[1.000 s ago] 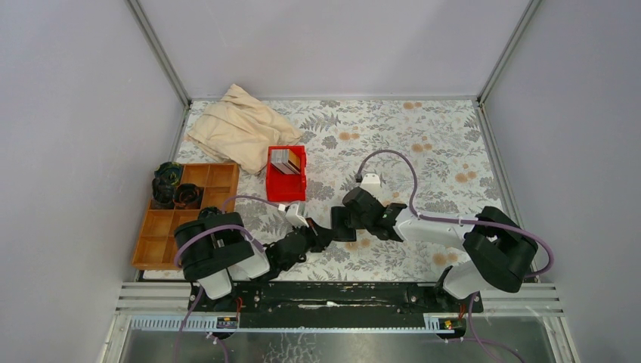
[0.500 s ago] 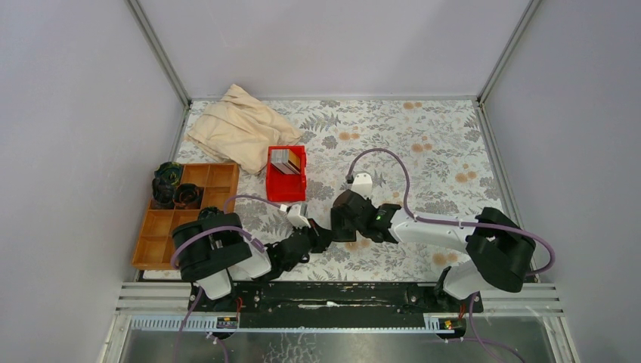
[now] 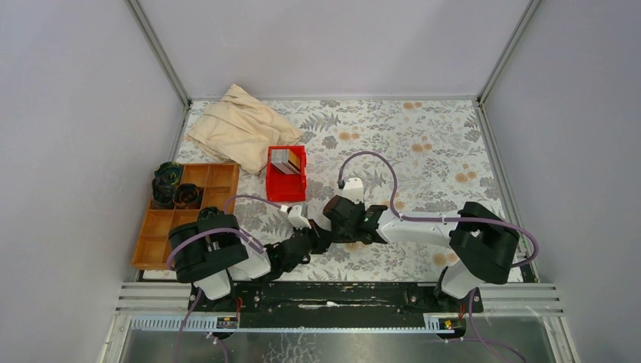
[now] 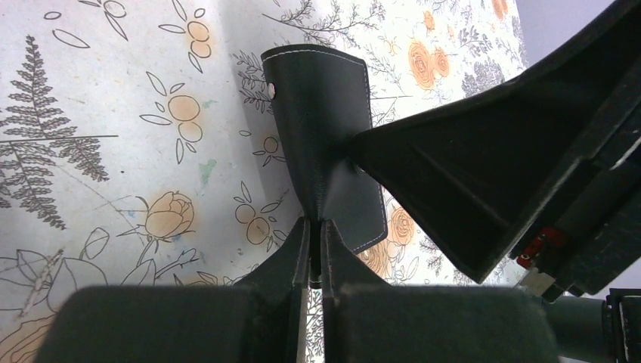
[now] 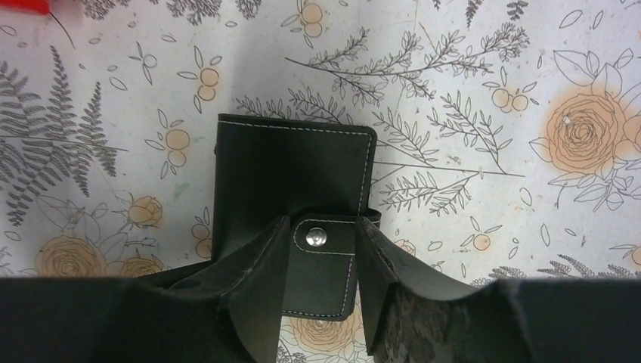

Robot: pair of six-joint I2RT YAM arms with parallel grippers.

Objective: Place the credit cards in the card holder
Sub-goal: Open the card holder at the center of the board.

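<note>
Left wrist view: card holder (image 4: pixel 321 113) is pinched by one edge in the near-closed left gripper (image 4: pixel 315 228). Right wrist view alone: clasp tab (image 5: pixel 321 265) is straddled by the half-open right gripper (image 5: pixel 324 227). Top view only: credit cards (image 3: pixel 284 160) are seen in the red bin (image 3: pixel 286 190), well beyond both grippers.

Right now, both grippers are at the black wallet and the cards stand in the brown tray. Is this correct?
No. The cards stand in the red bin, not the brown tray; the top view shows it. The left gripper and right gripper are indeed at the wallet.
</note>
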